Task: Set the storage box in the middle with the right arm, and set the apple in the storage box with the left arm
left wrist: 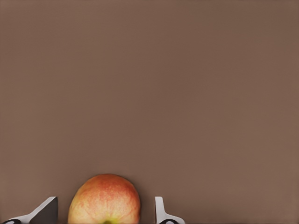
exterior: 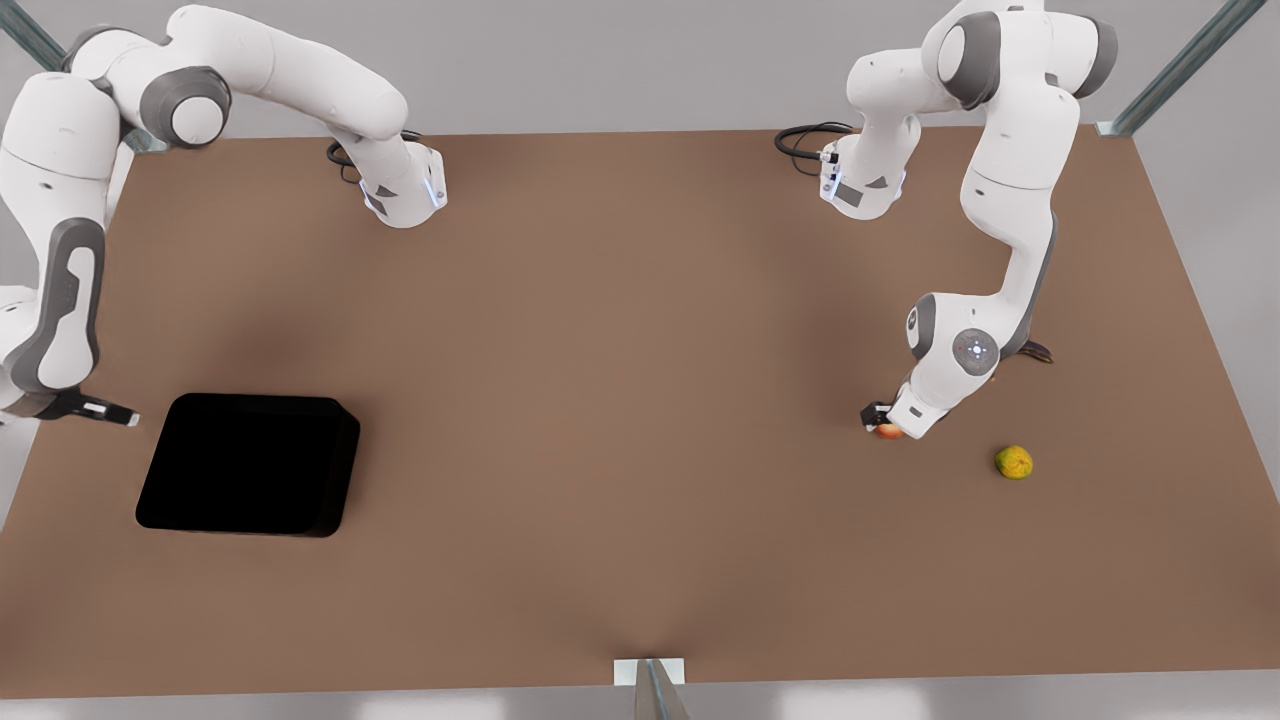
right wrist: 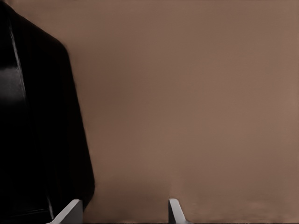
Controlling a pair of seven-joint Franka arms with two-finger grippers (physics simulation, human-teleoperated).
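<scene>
**Left tool straddling apple; box not yet centred, nothing in it**

Front view. The storage box (exterior: 248,464) sits at lower left of the frame on the brown table (exterior: 620,400), well off the middle; its inside reads plain black and looks empty, though the dark hides detail. The right tool (exterior: 112,411) is low at the frame's left edge, just beside the box's upper-left corner, apart from it; its spread cannot be judged here. At right of centre, the left tool (exterior: 884,425) is down at the table on the apple (exterior: 889,431), mostly hidden by the wrist. A yellow-green fruit (exterior: 1014,462) lies near, further right. A dark banana (exterior: 1037,351) peeks out behind the arm.

Left wrist view. The apple (left wrist: 104,199) sits between two spread fingertips (left wrist: 160,211), a gap showing on each side: positioned for a pinch, not yet closed, in my judgement.

Right wrist view. The box wall (right wrist: 37,130) fills the left of frame; the fingertips (right wrist: 174,211) are spread with only table between them, beside the wall. Likely lining up on the rim.
</scene>
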